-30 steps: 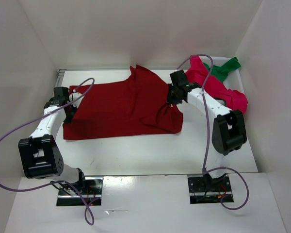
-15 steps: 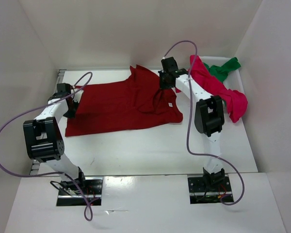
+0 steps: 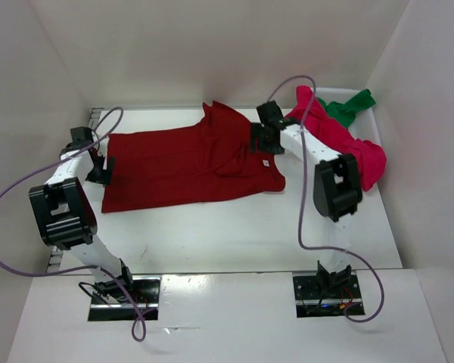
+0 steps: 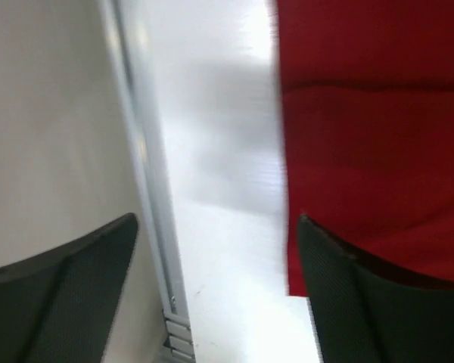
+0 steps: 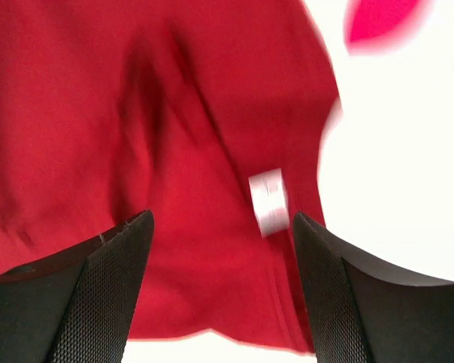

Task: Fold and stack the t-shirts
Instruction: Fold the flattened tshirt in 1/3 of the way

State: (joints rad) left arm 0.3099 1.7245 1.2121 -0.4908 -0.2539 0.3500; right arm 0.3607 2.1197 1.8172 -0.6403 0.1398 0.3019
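A dark red t-shirt (image 3: 181, 162) lies spread across the table, its white label (image 3: 264, 160) showing near the right hem. My left gripper (image 3: 98, 162) hangs open at the shirt's left edge (image 4: 348, 151), holding nothing, with bare table between its fingers. Over the shirt's right end my right gripper (image 3: 259, 140) stands open and empty above the cloth (image 5: 174, 151) and the label (image 5: 268, 200). A crimson t-shirt (image 3: 340, 136) lies crumpled at the back right, with a green t-shirt (image 3: 348, 106) bunched behind it.
White walls close in the table on the left, back and right. A metal rail (image 4: 147, 189) runs along the table's left edge (image 3: 94, 117), close to my left gripper. Purple cables (image 3: 303, 166) loop over both arms.
Both grippers have opened and let go of the dark red shirt, which now lies flatter. The left gripper has drawn off to the left, the right one slightly toward the back.
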